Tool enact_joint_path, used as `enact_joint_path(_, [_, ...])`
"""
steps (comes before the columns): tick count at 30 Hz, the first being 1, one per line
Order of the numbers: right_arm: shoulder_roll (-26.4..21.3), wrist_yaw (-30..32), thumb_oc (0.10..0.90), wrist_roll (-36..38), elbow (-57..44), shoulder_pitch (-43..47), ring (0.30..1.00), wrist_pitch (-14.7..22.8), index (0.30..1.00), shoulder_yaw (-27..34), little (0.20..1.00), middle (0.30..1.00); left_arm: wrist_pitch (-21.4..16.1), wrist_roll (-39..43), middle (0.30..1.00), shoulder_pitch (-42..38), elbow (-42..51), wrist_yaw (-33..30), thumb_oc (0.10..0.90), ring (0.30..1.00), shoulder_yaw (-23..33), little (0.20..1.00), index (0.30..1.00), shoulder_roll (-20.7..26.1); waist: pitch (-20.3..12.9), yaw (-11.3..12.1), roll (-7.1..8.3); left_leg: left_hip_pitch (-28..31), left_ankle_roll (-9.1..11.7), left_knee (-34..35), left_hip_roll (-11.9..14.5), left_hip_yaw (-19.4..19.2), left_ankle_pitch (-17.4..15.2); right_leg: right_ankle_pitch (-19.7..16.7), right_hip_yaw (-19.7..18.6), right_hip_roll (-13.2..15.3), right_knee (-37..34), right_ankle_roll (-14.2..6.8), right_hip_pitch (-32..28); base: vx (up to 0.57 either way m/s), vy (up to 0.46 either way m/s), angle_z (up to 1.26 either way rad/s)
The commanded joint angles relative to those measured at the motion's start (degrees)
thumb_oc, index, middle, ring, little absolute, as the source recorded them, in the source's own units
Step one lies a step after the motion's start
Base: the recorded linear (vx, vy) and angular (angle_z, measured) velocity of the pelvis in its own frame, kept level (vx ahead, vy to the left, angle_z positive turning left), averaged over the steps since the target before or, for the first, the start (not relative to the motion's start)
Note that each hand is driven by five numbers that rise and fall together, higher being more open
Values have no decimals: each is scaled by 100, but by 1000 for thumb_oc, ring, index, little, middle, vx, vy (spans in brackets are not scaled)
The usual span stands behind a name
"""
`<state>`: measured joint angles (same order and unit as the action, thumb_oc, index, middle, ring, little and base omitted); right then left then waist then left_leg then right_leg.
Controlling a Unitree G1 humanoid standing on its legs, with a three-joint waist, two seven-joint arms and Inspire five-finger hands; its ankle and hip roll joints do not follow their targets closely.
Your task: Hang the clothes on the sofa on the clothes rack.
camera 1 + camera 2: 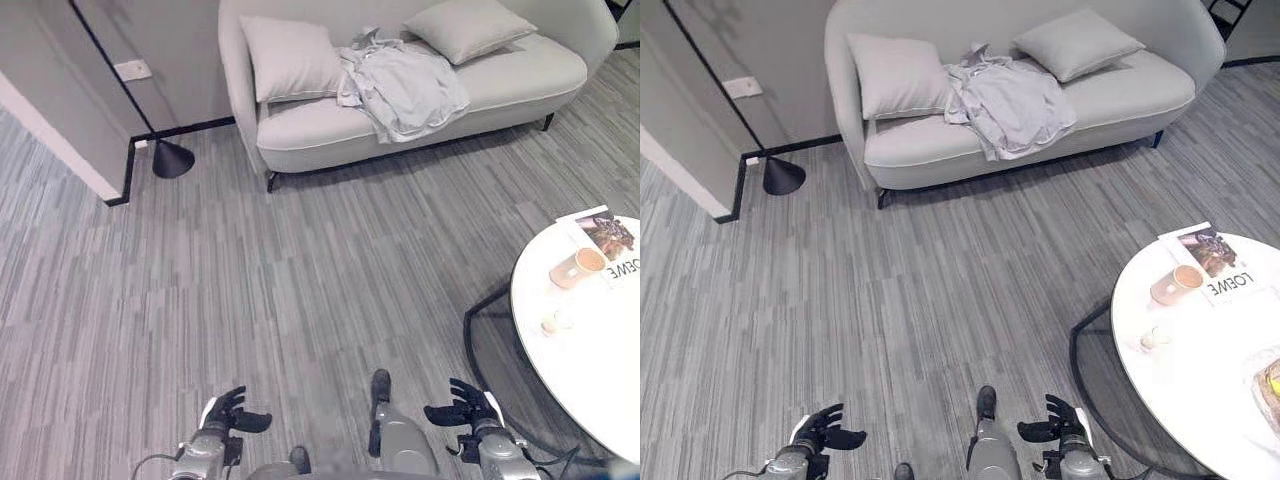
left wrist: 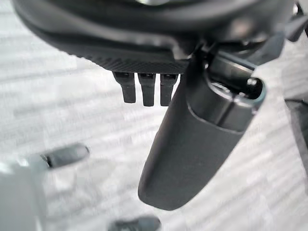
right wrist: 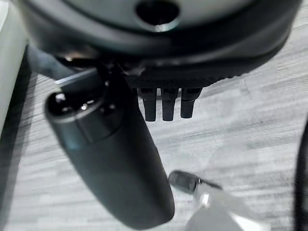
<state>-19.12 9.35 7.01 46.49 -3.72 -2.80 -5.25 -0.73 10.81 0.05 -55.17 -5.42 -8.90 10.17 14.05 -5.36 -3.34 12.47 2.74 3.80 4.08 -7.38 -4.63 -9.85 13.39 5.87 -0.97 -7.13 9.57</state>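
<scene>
Left eye view, shirt [image 1: 403, 88]: crumpled on the sofa [image 1: 520, 85] seat's middle, between two cushions.
Hands: left hand [image 1: 232, 412] and right hand [image 1: 462, 408] empty, fingers relaxed apart.
Direction: shirt well ahead, slightly right; right hand judged nearer.

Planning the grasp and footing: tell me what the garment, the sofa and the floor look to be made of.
Garment: thin woven cloth, pale grey, matte; it lies crumpled in soft folds, likely a shirt.
Sofa: light grey upholstery, smooth and matte, probably fabric; the weave is too fine to tell.
Floor: grey with narrow streaked planks, low sheen; could be carpet tile or vinyl.
</scene>
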Motion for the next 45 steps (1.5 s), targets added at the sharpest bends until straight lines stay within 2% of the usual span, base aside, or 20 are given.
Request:
enact_joint_path(1, [-313, 87, 800, -204, -199, -127, 900, 179, 900, 61, 900, 900, -229, -105, 900, -111, 338, -9, 800, 900, -96, 900, 900, 303, -92, -66, 285, 453, 12, 120, -423, -61, -358, -95, -256, 122, -403, -287, 7, 576, -428, 35])
enact_joint_path(3, [-411, 36, 800, -153, -135, -158, 900, 199, 900, 42, 900, 900, -242, -9, 900, -112, 332, 18, 800, 900, -159, 900, 900, 268, -94, -59, 213, 120, 233, -1211, -119, -38, 223, 198, -229, -88, -403, -20, -447, 556, -471, 37])
enact_joint_path(6, [-483, -6, 800, -118, -149, -144, 900, 226, 900, 4, 900, 900, -186, 34, 900, -52, 382, 81, 800, 900, -173, 900, 900, 287, 57, 97, 362, -706, 373, -3484, 176, -25, 1081, 651, -215, -206, -403, 304, -1051, 343, -387, 13])
enact_joint_path(7, [-493, -4, 800, -123, -153, -115, 900, 195, 900, -25, 900, 900, -172, 50, 900, -48, 397, 73, 800, 900, -175, 900, 900, 297, 115, 185, 462, -1023, 345, -4086, 166, -36, 1200, 729, -270, -170, -403, 369, -1172, 334, -350, -15])
enact_joint_path(9, [-510, -6, 800, -109, -122, -24, 900, 151, 900, -114, 900, 900, -151, 62, 900, -19, 340, 52, 800, 900, -142, 900, 900, 281, 228, 363, 524, -1566, 188, -4485, 69, -99, 831, 904, -410, -227, -403, 449, -1433, 350, -228, -31])
enact_joint_path(11, [-490, -24, 800, -103, -122, -22, 900, 125, 900, -142, 900, 900, -152, 64, 900, 2, 331, 56, 800, 900, -148, 900, 900, 269, 206, 444, 552, -1894, 118, -4375, -46, -103, 687, 978, -508, -235, -403, 447, -1552, 328, -85, -42])
enact_joint_path(13, [-458, -63, 800, -85, -150, -26, 900, 135, 900, -217, 900, 900, -138, 29, 900, 50, 294, 75, 800, 900, -181, 900, 900, 219, 188, 632, 549, -2165, 14, -3068, -161, -91, 535, 1150, -653, -243, -403, 379, -1807, 454, -17, -47])
enact_joint_path(16, [-464, -44, 800, -65, -151, -3, 900, 201, 900, -280, 900, 900, -117, -44, 900, 114, 320, 107, 800, 900, -246, 900, 900, 189, 149, 747, 361, -2187, 101, -275, -193, 105, 1079, 1424, -622, -381, -403, 317, -2134, 458, 43, -29])
enact_joint_path(17, [-455, -6, 800, -85, -117, 24, 900, 218, 900, -286, 900, 900, -117, -61, 900, 106, 284, 101, 800, 900, -256, 900, 900, 172, 148, 770, 349, -2407, 174, 120, -167, 99, 1141, 1516, -606, -397, -403, 313, -2268, 503, 6, -18])
enact_joint_path(20, [-394, -40, 800, -182, -57, 96, 900, 202, 900, -359, 900, 900, -117, -65, 900, 144, 134, 91, 800, 900, -177, 900, 900, 180, 34, 778, 308, -2624, 258, 120, -30, -295, 1079, 1668, -817, -469, -403, 307, -2584, 479, 60, -20])
enact_joint_path(21, [-355, -89, 800, -264, -27, 98, 900, 200, 900, -417, 900, 900, -127, -52, 900, 209, 95, 99, 800, 900, -129, 900, 900, 163, -45, 793, 245, -2515, 282, 120, -24, -282, 1292, 1767, -928, -500, -403, 308, -2688, 753, 233, -63])
enact_joint_path(24, [-270, -161, 800, -481, 83, 97, 900, 155, 900, -455, 900, 900, -135, 12, 900, 299, 4, 54, 800, 900, 43, 900, 900, 194, -390, 930, 389, -2290, 189, 120, -143, -476, 1520, 1614, -1033, -72, -199, 76, -2890, 505, 180, -86])
enact_joint_path(27, [-229, -227, 800, -564, 149, 73, 900, 129, 900, -388, 900, 900, -125, 51, 900, 281, 49, 67, 800, 900, 116, 900, 900, 271, -345, 907, 476, -1791, -109, 120, -384, -595, 1186, 678, -973, 387, 1816, -315, -2081, 381, 188, -63])
enact_joint_path(30, [-229, -166, 800, -460, 189, 76, 900, 138, 900, -263, 900, 900, -110, 12, 900, 156, 23, 35, 800, 900, 78, 900, 900, 379, -127, 714, 447, -1281, -313, 120, -456, -725, 764, -319, -786, 722, 3535, -270, -1147, 282, 190, -3])
enact_joint_path(33, [-190, -147, 800, -409, 209, 30, 900, 129, 900, -196, 900, 900, -133, 74, 900, 81, 79, 4, 800, 900, 74, 900, 900, 402, -11, 604, 329, -1035, -363, 120, -441, -682, 587, 84, -553, 944, 4106, -115, -481, 195, 80, 40])
enact_joint_path(37, [-197, -111, 800, -336, 217, -68, 900, 97, 900, -78, 900, 900, -168, 84, 900, -22, 172, -2, 800, 900, 12, 900, 900, 417, 121, 342, 306, -630, -276, 120, -550, -476, 251, 521, -245, 802, 2273, -57, -228, 442, -102, 60])
enact_joint_path(38, [-195, -80, 800, -317, 224, -96, 900, 55, 900, -93, 900, 900, -159, -76, 900, -64, 79, 12, 800, 900, -23, 900, 900, 415, 155, 168, 410, -235, -203, 120, -704, -314, -82, 285, -551, 327, 308, -200, -27, 697, -259, 23])
enact_joint_path(39, [-198, -74, 800, -323, 211, -119, 900, 53, 900, -87, 900, 900, -162, -138, 900, -68, 25, 35, 800, 900, 6, 900, 900, 392, 124, 102, 468, -112, -180, 120, -786, -242, -175, 137, -644, 200, -168, -294, 172, 742, -243, 23])
enact_joint_path(42, [-200, -98, 800, -396, 297, -70, 900, 54, 900, -167, 900, 900, -197, -212, 900, -62, -131, 79, 800, 900, 70, 900, 900, 339, 119, 6, 430, 148, -110, 120, -790, -102, -381, 115, -469, 48, -403, -468, 559, 417, -100, 68])
enact_joint_path(45, [-246, -156, 800, -456, 303, -122, 900, 85, 900, -223, 900, 900, -219, -240, 900, 16, -173, 91, 800, 900, 52, 900, 900, 291, -32, 4, 442, 440, -161, 120, -826, 222, -614, -110, -473, -20, -403, -376, 346, 511, -206, 49])
